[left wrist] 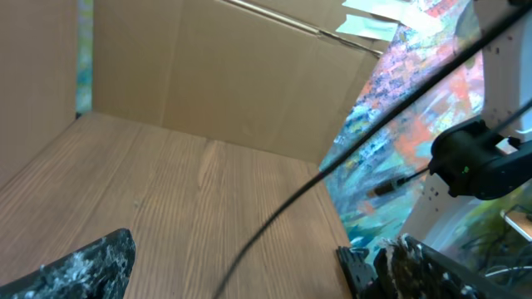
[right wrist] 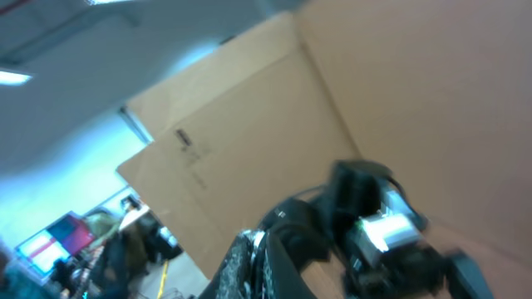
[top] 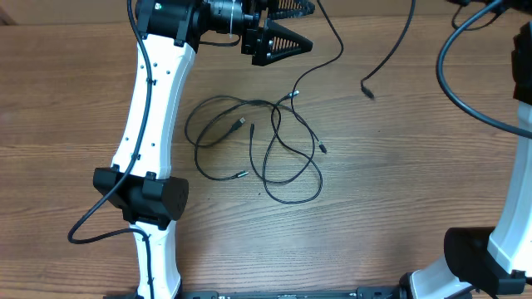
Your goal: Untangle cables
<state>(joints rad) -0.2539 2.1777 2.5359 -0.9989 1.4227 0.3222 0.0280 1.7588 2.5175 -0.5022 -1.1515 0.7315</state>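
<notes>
The left end effector (top: 311,23) hovers over the far edge of the surface (top: 399,191) with its fingers spread wide, gripping nothing, though one thin strand (left wrist: 349,149) crosses the gap in its wrist view. The cables (top: 276,126) lie in overlapping loops at mid-surface. The best approach is probably to pinch close behind a free plug end (top: 240,123) and draw it outward along its own loop, not across the crossings. The right end effector (right wrist: 283,249) is blurred but shut.

Overhead looks straight down, far above the wooden counter (top: 399,174). Left wrist looks out over that same counter toward a cardboard wall (left wrist: 249,75); right wrist, blurred, tilts upward
</notes>
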